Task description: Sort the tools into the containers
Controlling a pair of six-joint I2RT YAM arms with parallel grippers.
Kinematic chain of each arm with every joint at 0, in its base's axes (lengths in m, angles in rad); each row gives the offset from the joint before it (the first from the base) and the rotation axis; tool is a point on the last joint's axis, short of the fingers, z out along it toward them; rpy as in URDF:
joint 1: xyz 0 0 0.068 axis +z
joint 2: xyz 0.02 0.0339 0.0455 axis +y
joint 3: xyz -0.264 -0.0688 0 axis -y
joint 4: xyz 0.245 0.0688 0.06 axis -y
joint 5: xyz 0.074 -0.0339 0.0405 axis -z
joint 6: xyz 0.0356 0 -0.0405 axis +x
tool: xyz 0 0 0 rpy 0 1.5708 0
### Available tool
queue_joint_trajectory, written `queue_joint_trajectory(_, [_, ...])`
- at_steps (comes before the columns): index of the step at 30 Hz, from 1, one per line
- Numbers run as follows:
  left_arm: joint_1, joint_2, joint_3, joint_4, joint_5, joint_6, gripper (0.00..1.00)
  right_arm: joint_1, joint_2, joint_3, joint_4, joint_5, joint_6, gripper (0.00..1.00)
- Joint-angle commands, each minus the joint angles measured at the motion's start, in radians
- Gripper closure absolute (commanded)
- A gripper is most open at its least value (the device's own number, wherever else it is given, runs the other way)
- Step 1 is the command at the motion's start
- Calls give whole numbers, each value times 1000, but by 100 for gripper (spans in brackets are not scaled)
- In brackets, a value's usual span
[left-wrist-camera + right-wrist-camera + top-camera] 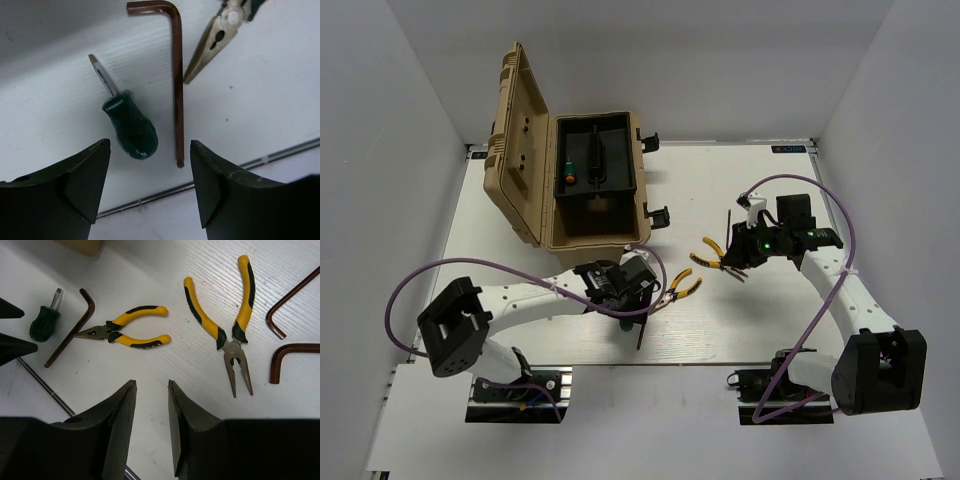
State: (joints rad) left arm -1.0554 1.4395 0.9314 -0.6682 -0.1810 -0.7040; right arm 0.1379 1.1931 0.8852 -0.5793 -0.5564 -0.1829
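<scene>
White counter (740, 330), tan toolbox (525, 170) lid up, far left. Left hand (150, 150) wide open, empty, over green screwdriver (131, 130) and hex key (177, 90). Right hand (151, 387) slightly open, empty, near larger pliers (232, 325).

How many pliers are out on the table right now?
2. The small pliers lie with their nose at the hex key beside the screwdriver. The big pliers lie ahead of the right claw. More could be hidden in the box.
</scene>
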Motion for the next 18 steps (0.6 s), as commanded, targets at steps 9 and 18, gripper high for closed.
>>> queue_joint_trajectory(9, [-6, 71, -109, 101, -114, -112, 33, -3, -32, -6, 7, -14, 2, 62])
queue_joint_trajectory(18, [-15, 71, -99, 110, -124, -112, 70, -7, -36, -5, 7, -17, 3, 62])
